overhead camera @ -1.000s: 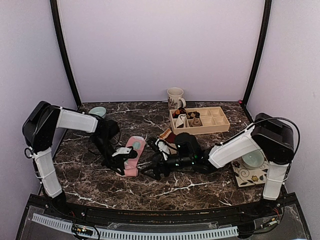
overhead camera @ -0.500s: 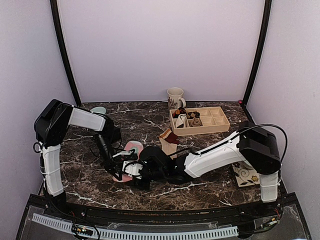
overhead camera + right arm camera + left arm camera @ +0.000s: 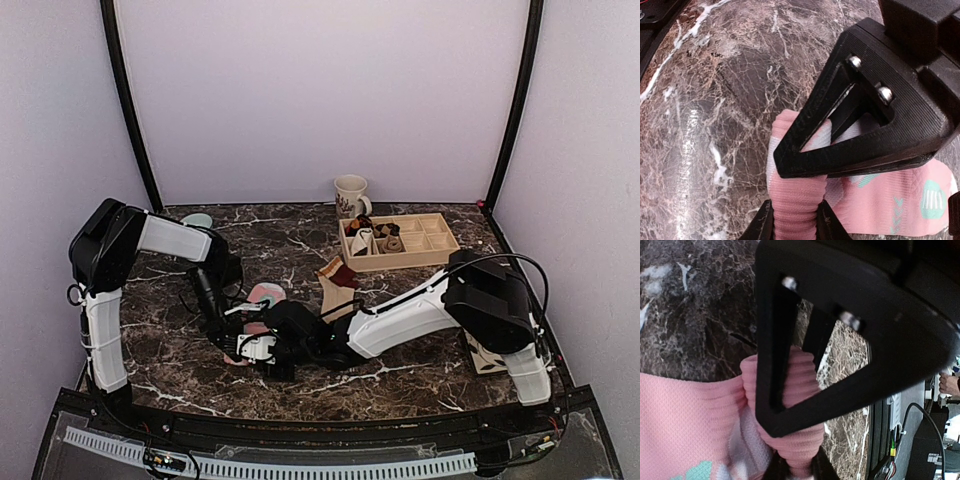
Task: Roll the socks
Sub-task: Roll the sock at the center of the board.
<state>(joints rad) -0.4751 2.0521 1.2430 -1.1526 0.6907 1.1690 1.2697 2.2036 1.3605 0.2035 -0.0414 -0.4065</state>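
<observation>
**Pink sock** (image 3: pixel 880 200): pink knit with pale green and white patches. It lies flat on the dark marble table (image 3: pixel 400 378), lower left of centre in the overhead view. One end, ribbed, is gathered into a thick fold. The free part shows just above the two grippers in that view.

**Left gripper** (image 3: pixel 796 470): enters from the left side of the overhead view. Its jaws are nearly closed and pinch the ribbed fold of the pink sock. The fold fills the narrow gap between the tips at the bottom edge of the left wrist view.

**Right gripper** (image 3: pixel 793 222): reaches across from the right side of the overhead view to the same end of the sock. Its jaws are drawn in onto the ribbed fold, one tip pressing each side, at bottom centre of the right wrist view. The two grippers sit right against each other, and each one's black triangular finger looms large in the other's wrist view, over the fold.

**Tan sock** (image 3: pixel 337 280): it has a dark-red striped cuff and lies at the centre of the overhead view. It is to the right of the pink sock, apart from both grippers and beside the right forearm.

**Wooden tray** (image 3: pixel 445 252): divided into compartments, upper right of centre. Small bundles (image 3: pixel 375 238) sit in its left cells.

**Mug** (image 3: pixel 350 193): pale, behind the tray's left corner.

**Bowl** (image 3: pixel 197 222): pale green, upper left, at the table's back edge.

**Patterned tile** (image 3: pixel 487 357): right side, partly hidden by the right arm.
</observation>
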